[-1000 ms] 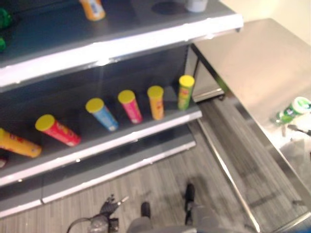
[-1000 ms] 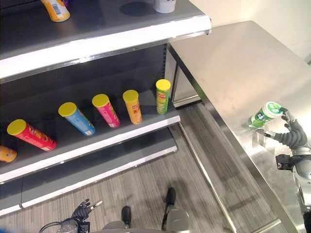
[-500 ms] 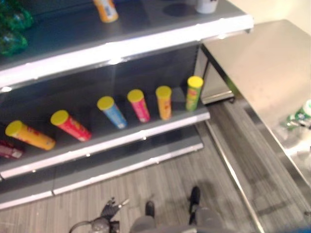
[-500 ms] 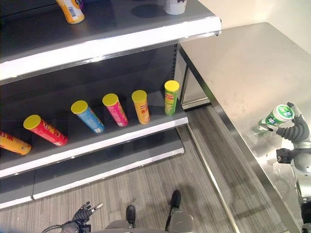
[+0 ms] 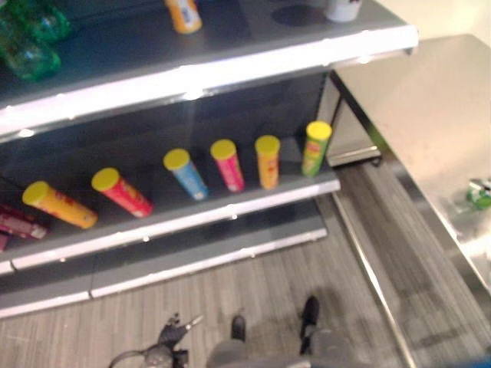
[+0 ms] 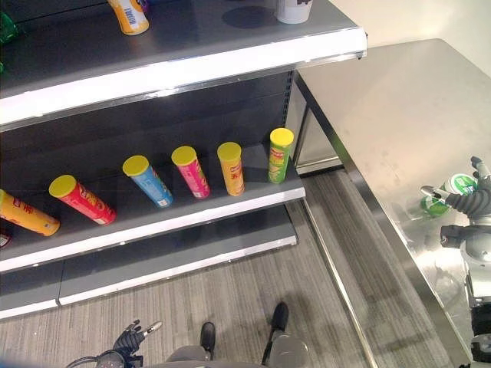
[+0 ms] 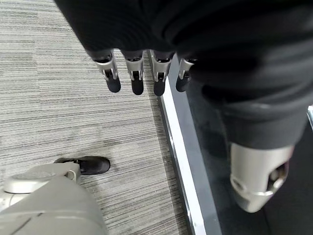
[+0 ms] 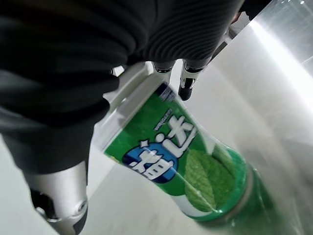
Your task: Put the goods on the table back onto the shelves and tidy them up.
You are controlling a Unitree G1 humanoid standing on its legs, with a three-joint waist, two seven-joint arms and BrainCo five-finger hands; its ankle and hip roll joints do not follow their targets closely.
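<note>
My right hand [image 6: 474, 201] is open around a green canister [image 6: 459, 185] with a white lid, standing on the steel table [image 6: 399, 107] near its front right. In the right wrist view the canister [image 8: 181, 161] lies across the palm, with the fingers [image 8: 188, 83] spread open behind it and its reflection in the steel below. My left hand [image 6: 129, 338] hangs low over the grey floor at lower left, with straight fingers [image 7: 134, 73] holding nothing.
The middle shelf [image 6: 153, 222] to the left of the table carries several yellow-lidded tubes, the green one [image 6: 279, 156] upright at its right end. On the top shelf [image 6: 192, 61] are an orange bottle [image 6: 130, 14], a white cup [image 6: 293, 9] and green bottles [image 5: 27, 38].
The camera has swung left, so shelf and table sit further right in the picture. My right hand is about to close on the green canister. The left hand still hangs idle.
</note>
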